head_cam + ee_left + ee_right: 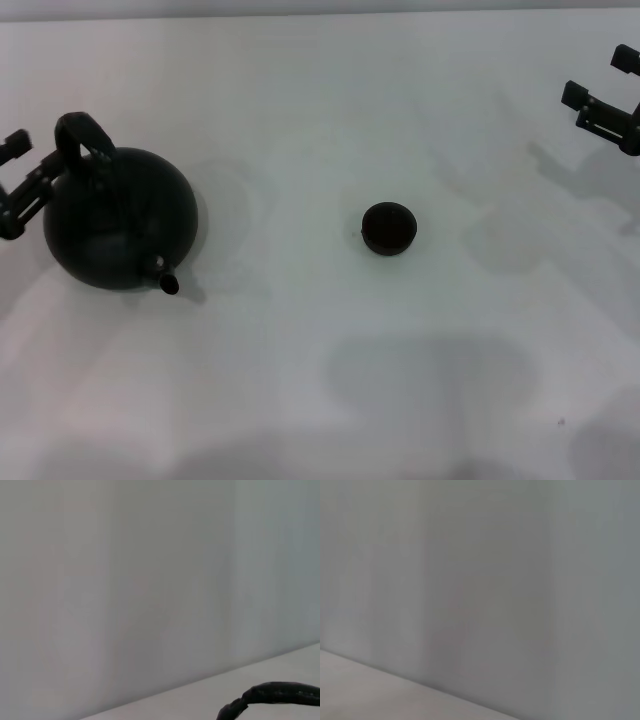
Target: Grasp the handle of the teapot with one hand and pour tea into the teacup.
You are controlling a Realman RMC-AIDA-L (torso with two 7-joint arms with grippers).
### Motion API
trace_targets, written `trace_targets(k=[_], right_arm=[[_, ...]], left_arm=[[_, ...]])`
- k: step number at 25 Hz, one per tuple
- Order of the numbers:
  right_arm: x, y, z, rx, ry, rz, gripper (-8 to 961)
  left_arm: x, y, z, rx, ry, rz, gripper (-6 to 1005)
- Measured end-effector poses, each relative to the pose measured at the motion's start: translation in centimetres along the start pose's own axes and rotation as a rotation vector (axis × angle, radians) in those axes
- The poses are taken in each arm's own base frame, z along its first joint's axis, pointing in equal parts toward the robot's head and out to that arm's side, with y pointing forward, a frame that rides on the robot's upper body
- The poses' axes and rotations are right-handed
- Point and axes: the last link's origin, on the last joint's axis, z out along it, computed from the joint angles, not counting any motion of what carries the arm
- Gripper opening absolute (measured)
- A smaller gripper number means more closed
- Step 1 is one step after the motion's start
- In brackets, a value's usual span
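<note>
Nearest us on the white tabletop (300, 380), on the left side, we see the teapot (118, 222), upright, its short spout (165, 280) angled toward us and toward the teacup (388, 228). We find the teacup well apart from the teapot, out to the teapot's right, standing alone near the middle of the tabletop. Over the teapot's top rises the handle (82, 145), arched and upright; in the left wrist view we catch only a slice of it (280, 694) against the white tabletop. Just beside the teapot's left flank sits the left gripper (22, 185), level with the handle's base, its two fingers spread apart and holding nothing. Farthest from the teapot, well beyond the teacup at the right edge, we see the right gripper (605, 100), its fingers likewise apart and holding nothing.
</note>
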Motion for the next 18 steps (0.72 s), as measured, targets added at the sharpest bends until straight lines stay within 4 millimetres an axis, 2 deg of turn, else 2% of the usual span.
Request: trace_targets(k=[9, 18], right_arm=[[-0.1, -0.1, -0.5, -0.006, -0.009, -0.003, 840], [-0.3, 0.2, -2.2, -0.008, -0.067, 0.0, 840]], left_arm=[[-0.1, -0.2, -4.4, 0.111, 0.079, -0.003, 455], [-1.1, -0.5, -9.0, 0.41, 0.319, -0.061, 456]])
